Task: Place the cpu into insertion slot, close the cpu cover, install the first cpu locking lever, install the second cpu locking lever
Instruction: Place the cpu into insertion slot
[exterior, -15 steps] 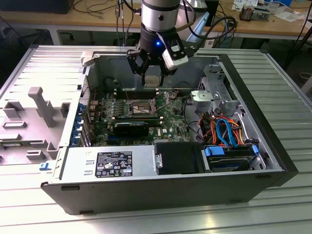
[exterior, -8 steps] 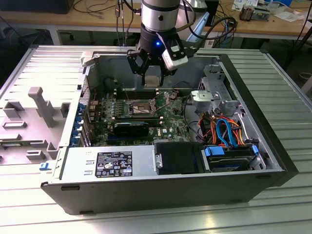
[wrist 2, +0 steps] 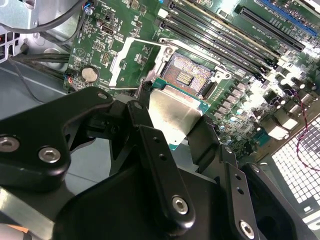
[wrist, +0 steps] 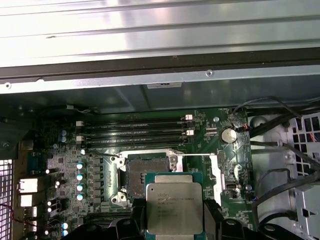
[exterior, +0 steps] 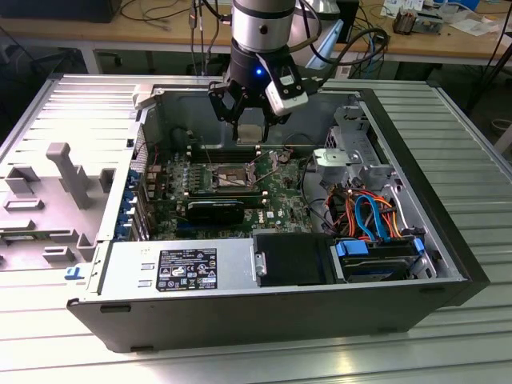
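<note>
**A:** What is hidden or hard to make out?

**B:** In both wrist views, black fingers (wrist 2: pixel 155 150) cover two opposite edges of the cpu (wrist 2: pixel 175 112) (wrist: pixel 174 210). In the first wrist view the picture's edge cuts the chip off, and the chip hides part of the insertion slot (wrist: pixel 147 172) behind it. In the exterior view the cpu (exterior: pixel 250 134) is only a pale patch.

**A:** What is the gripper doing?

**B:** The gripper (exterior: pixel 250 128) (wrist 2: pixel 175 130) (wrist: pixel 174 220) has its jaws clamped on the cpu. It holds the chip in the air above the green motherboard (exterior: pixel 276 196), not in the slot. The insertion slot (wrist 2: pixel 187 75) (exterior: pixel 230 178) is bare, with its contacts showing. The cpu cover (wrist 2: pixel 117 62) (wrist: pixel 215 172) is swung open just beside it.

**A:** And the setting?

**B:** The board sits in an open computer case (exterior: pixel 240 320) lying on a ribbed metal table (exterior: pixel 472 144). A power supply (exterior: pixel 184 268) runs along the near wall. Blue and orange cables (exterior: pixel 368 216) lie at the exterior view's right. A grey moulded tray (exterior: pixel 56 176) sits at the exterior view's left. A wooden workbench (exterior: pixel 120 32) stands behind.
</note>
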